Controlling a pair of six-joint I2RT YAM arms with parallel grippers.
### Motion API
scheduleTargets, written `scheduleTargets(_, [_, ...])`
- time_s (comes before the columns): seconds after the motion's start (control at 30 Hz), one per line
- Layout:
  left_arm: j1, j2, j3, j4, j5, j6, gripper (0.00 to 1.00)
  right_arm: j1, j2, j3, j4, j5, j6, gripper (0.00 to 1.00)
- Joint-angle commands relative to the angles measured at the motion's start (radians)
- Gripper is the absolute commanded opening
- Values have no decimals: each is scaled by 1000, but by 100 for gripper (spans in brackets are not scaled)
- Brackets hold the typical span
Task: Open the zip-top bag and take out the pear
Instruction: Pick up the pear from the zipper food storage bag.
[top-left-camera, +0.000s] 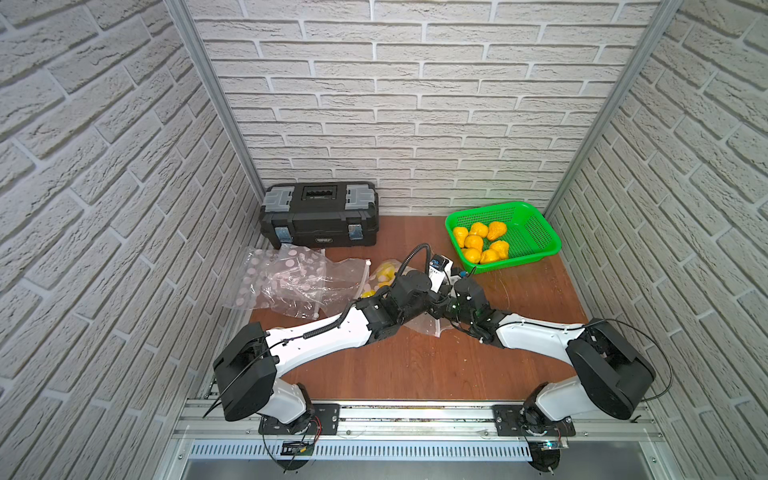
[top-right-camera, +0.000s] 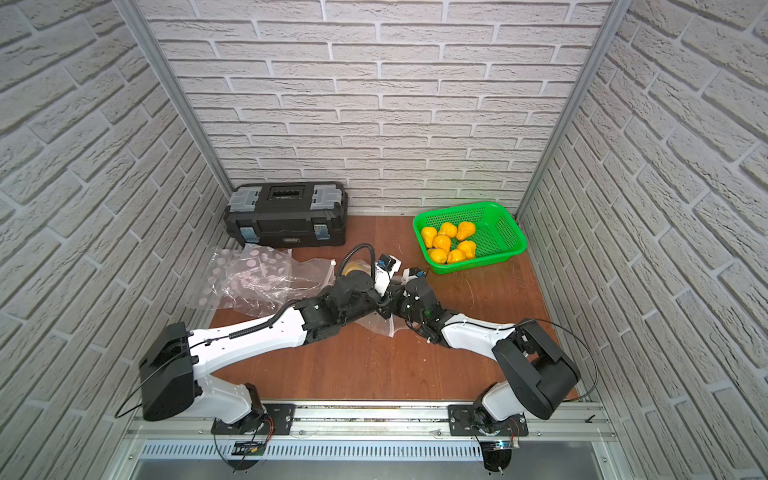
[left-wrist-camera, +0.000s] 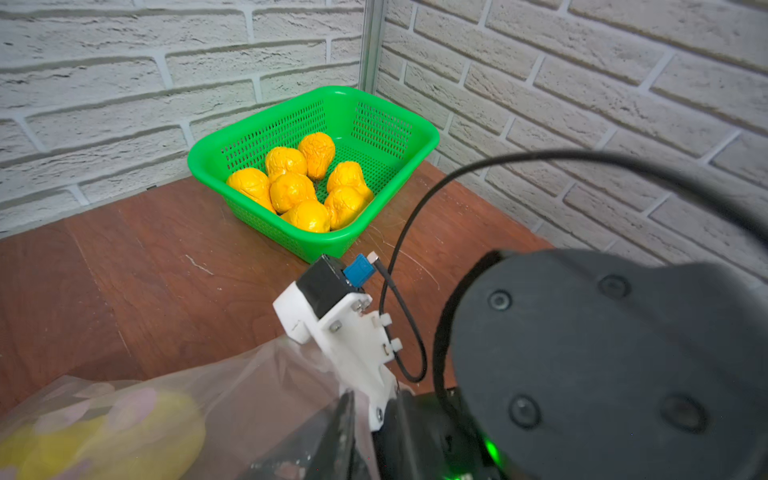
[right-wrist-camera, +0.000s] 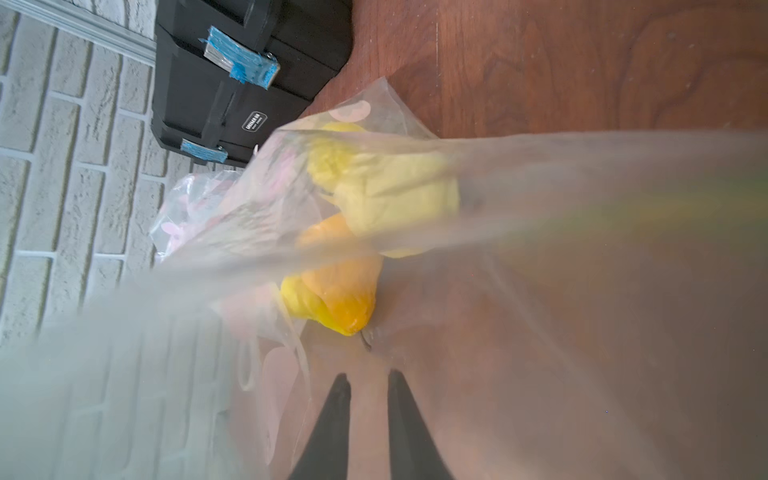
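Mid-table, near green basket (top-left-camera: 532, 235), zip-top bag (top-left-camera: 419, 326) lying crumpled, pear (right-wrist-camera: 336, 291) sitting inside it; right gripper (right-wrist-camera: 368, 382) reaching under the film, fingers standing slightly apart; left gripper (left-wrist-camera: 343, 419) resting against the film, fingers also slightly apart

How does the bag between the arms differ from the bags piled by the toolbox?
The bag between the arms holds yellow fruit; the piled bags look empty. That bag is largely hidden from above; the piled bags lie mostly in view beside the toolbox. Both are clear plastic with pink dots.
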Motion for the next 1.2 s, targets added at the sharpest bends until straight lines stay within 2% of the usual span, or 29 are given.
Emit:
scheduleTargets(0.0, [38, -38, 54, -49, -80, -12, 45, -25, 11, -10, 10, -38, -78, 22])
scheduleTargets(0.07, [95, -56, 58, -114, -111, -36, 51, -40, 10, -21, 30, -47, -96, 24])
scheduleTargets(0.17, [223, -56, 70, -209, -73, -91, 49, -60, 35, 2, 37, -90, -120, 25])
scheduleTargets(0.3, [414, 46, 128, -318, 124, -114, 34, -68, 78, 33, 72, -154, -145, 26])
scheduleTargets(0.4, [500, 171, 213, -403, 239, -107, 22, -68, 102, 55, 51, -169, -164, 26])
scheduleTargets(0.63, [556, 375, 326, -466, 300, -74, 7, -71, 119, 86, 0, -167, -205, 27])
scheduleTargets(0.9, [567, 503, 348, -448, 366, -80, 8, -70, 141, 131, -56, -181, -266, 29])
scheduleTargets(1.17, [553, 560, 355, -450, 500, -81, 11, -74, 145, 149, -117, -106, -227, 48])
